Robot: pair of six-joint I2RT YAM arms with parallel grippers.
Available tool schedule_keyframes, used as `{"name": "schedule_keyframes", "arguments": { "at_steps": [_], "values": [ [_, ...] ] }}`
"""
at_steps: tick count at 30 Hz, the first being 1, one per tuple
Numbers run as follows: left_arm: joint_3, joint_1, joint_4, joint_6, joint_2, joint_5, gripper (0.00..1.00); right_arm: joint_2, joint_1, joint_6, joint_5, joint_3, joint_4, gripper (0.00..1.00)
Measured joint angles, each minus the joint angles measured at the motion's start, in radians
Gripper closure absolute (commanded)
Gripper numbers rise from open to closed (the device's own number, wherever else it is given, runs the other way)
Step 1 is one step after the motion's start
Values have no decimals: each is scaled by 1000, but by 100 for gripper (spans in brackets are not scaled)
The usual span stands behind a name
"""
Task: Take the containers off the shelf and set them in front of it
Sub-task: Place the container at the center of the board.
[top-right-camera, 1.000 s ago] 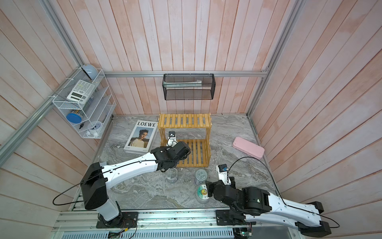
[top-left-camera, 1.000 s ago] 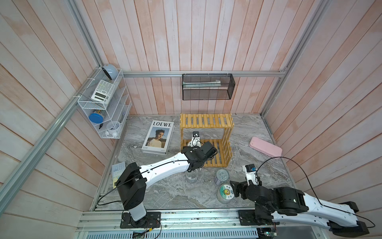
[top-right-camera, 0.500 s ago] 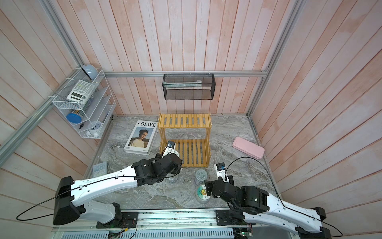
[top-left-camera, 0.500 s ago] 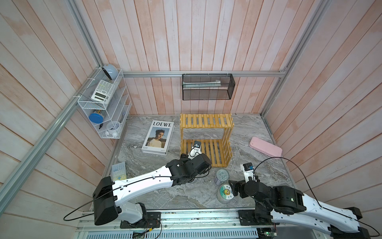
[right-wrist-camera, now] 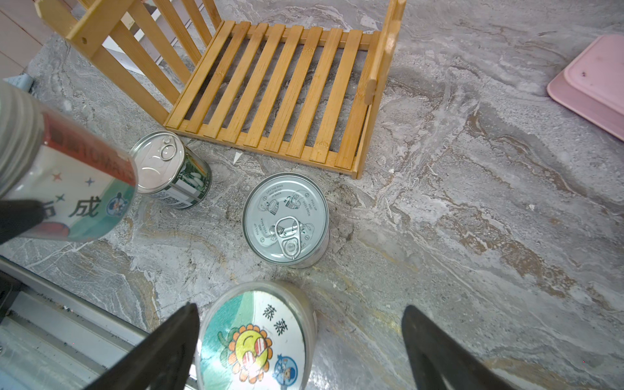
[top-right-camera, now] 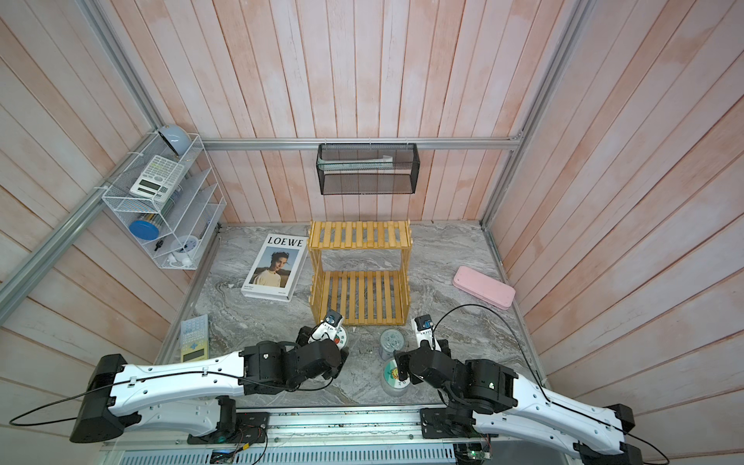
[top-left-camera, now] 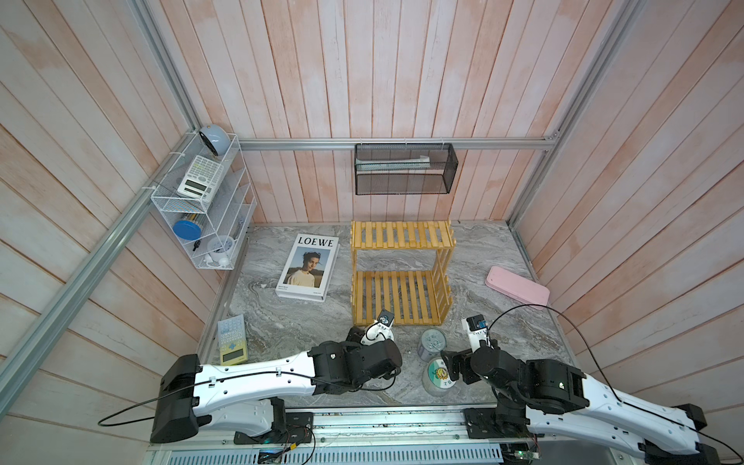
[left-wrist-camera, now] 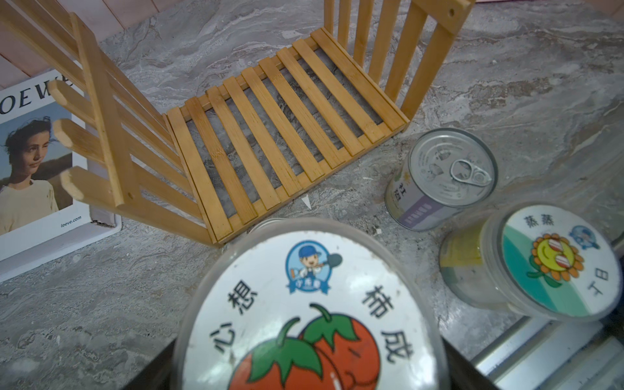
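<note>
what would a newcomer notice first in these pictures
The yellow slatted shelf stands empty at the middle of the marble table. Just in front of it the left pincer grips a tomato-lid jar, while a purple can and a sunflower-lid jar stand near the open right pincer.

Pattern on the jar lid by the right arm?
The lid shows an orange-petalled sunflower on green and white; clearest in left wrist view.
</note>
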Motion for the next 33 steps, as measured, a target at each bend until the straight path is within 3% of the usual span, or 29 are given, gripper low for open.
{"name": "schedule_keyframes", "arguments": {
  "at_steps": [7, 18, 33],
  "values": [
    [-71, -66, 8, -18, -14, 12, 41, 0, -3, -6, -3, 0, 2, 2],
    [-174, -72, 92, -49, -37, 59, 41, 0, -5, -14, -3, 0, 2, 2],
    [-239, -74, 212, -49, 62, 86, 37, -1, -10, -13, -4, 0, 1, 2]
  ]
}}
